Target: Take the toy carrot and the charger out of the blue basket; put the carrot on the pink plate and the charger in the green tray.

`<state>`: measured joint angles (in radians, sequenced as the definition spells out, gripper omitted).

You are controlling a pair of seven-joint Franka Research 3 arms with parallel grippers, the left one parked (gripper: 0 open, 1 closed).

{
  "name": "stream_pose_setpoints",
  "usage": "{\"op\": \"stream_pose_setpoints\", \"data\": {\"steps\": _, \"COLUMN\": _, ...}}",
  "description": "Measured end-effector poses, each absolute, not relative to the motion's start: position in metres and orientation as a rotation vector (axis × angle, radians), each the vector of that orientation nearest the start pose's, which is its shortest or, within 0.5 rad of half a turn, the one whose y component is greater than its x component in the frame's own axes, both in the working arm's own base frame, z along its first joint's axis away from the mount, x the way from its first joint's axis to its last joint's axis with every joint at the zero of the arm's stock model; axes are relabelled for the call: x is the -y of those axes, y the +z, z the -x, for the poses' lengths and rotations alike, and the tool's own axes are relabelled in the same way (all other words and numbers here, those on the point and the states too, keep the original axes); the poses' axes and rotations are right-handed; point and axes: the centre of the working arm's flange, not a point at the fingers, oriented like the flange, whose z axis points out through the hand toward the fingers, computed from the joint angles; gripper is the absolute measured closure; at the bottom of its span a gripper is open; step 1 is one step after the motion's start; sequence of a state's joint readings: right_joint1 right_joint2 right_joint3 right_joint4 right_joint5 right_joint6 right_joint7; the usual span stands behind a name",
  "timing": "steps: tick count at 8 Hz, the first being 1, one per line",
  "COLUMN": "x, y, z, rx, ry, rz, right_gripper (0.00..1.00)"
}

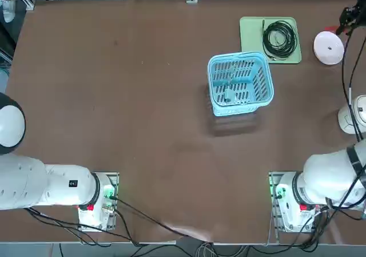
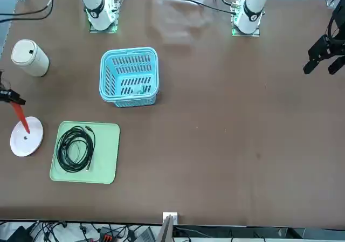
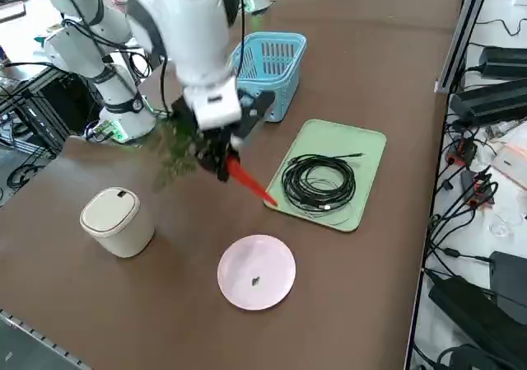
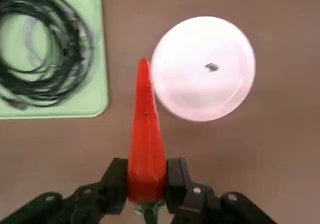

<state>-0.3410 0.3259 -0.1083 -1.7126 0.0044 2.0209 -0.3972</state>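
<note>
The right gripper point(image 4: 146, 185) grasps the toy carrot point(image 4: 145, 139) near its leafy end, one finger on each side, and holds it above the table at the far right. The top view hides most of the carrot, with a bit of red showing beside the gripper, which the picture's edge cuts off. The front view also crops the gripper but shows the red tip against the pink plate point(image 4: 190, 49). The wrist view shows the carrot's whole red body, its tip close to the plate's outline, but crops the green end; only the right side view shows the leafy tuft point(image 3: 174, 152), blurred. The height above the plate is hard to judge.

The light blue basket point(image 1: 240, 55) stands left of the plate and nearer the robot. A small pale shape point(image 1: 229, 95) in its near left part may be the charger; it blends with the blue slats, and no cord can be made out. The right side view hides it, and the arm overlaps the basket there.

The green tray point(image 1: 250, 34), left of the plate, holds a black coiled cable point(image 1: 291, 40). The wrist view adds a thin pale strand among the coils. A white canister point(image 3: 122, 222), cropped from above, stands nearer than the plate.
</note>
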Motion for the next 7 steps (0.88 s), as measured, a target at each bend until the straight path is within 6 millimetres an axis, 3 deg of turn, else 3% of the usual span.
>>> {"op": "stream_pose_setpoints", "data": {"steps": 2, "x": 0.312, "y": 0.359, "z": -0.590, "rx": -0.018, "ry": -0.029, "rz": 3.196, "right_gripper": 0.59}}
{"op": "stream_pose_setpoints", "data": {"steps": 7, "x": 0.341, "y": 0.304, "z": -0.609, "rx": 0.021, "ry": -0.144, "rz": 3.248, "right_gripper": 0.59}}
